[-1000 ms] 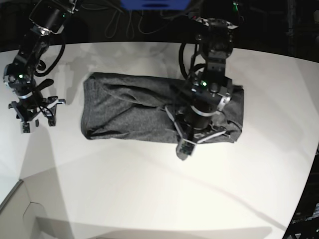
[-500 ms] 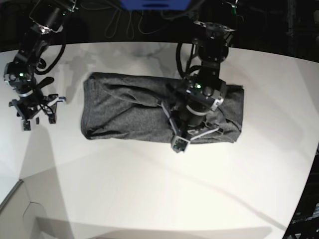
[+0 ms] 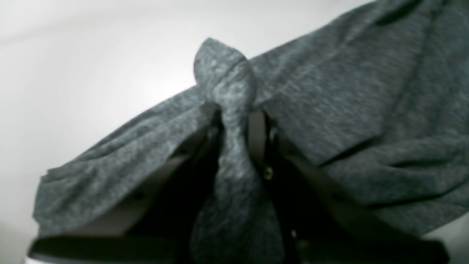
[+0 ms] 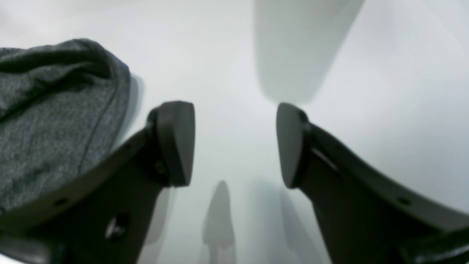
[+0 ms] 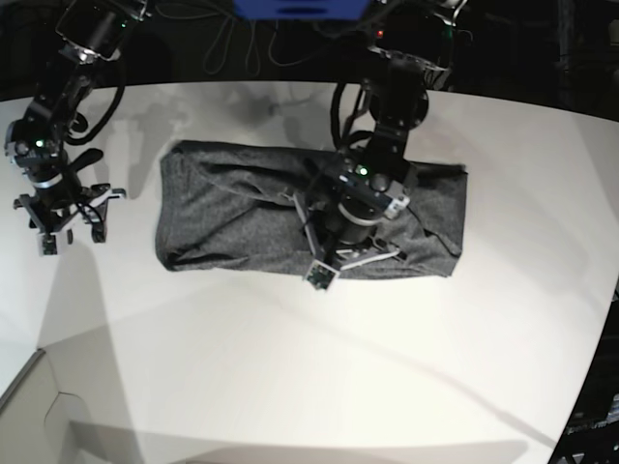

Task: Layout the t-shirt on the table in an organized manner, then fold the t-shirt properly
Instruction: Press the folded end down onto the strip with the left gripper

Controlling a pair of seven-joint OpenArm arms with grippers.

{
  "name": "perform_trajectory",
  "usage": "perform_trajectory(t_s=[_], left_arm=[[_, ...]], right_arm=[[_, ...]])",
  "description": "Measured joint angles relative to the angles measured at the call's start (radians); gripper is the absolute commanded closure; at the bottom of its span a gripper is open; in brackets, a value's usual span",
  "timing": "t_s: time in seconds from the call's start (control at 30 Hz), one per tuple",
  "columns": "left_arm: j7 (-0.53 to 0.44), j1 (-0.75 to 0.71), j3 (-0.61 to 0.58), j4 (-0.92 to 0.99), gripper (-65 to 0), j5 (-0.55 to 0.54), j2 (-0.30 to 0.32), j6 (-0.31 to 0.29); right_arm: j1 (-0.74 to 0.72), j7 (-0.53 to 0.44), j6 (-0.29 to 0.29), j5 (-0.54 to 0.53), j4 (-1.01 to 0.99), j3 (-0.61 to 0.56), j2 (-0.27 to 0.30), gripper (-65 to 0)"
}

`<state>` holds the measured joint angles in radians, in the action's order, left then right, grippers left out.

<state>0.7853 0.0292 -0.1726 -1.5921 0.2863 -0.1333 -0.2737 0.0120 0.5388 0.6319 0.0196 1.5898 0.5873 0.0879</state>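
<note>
The dark grey t-shirt (image 5: 222, 213) lies as a long rumpled band across the middle of the white table (image 5: 290, 367). My left gripper (image 5: 338, 237) hovers over the band's right half, shut on a pinched ridge of the cloth. In the left wrist view that ridge of t-shirt (image 3: 225, 73) stands up between the fingers (image 3: 256, 128) of the left gripper (image 3: 234, 113). My right gripper (image 5: 70, 227) sits left of the shirt over bare table. In the right wrist view the right gripper (image 4: 234, 143) is open and empty, and the shirt's end (image 4: 44, 128) lies beside its left finger.
A pale box corner (image 5: 29, 406) juts in at the bottom left. Dark cables and a blue object (image 5: 300, 8) lie beyond the table's far edge. The table's curved edge (image 5: 590, 387) runs down the right side.
My left arm has moved leftward over the shirt with the cloth pinched, and the shirt's right end has drawn in slightly. The right arm has hardly moved.
</note>
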Motion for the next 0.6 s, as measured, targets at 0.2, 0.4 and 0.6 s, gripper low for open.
perform_trajectory(t_s=[0.2,0.4,0.6], left_arm=[[0.0,-0.001,-0.002,-0.005,-32.0,-0.002,-0.001,0.0],[-0.055,-0.033,0.005,-0.124,-39.0,-0.014,-0.003,0.002],[-0.078,-0.073,0.057,-0.214,-36.6,-0.015,-0.005,-0.008]], right_arm=[[0.018,0.0,0.0,0.002,0.0,0.0,0.0,-35.8],[0.017,0.001,0.0,0.0,0.0,-0.001,0.0,-35.8],[0.017,0.0,0.0,-0.001,0.0,-0.001,0.0,-35.8]])
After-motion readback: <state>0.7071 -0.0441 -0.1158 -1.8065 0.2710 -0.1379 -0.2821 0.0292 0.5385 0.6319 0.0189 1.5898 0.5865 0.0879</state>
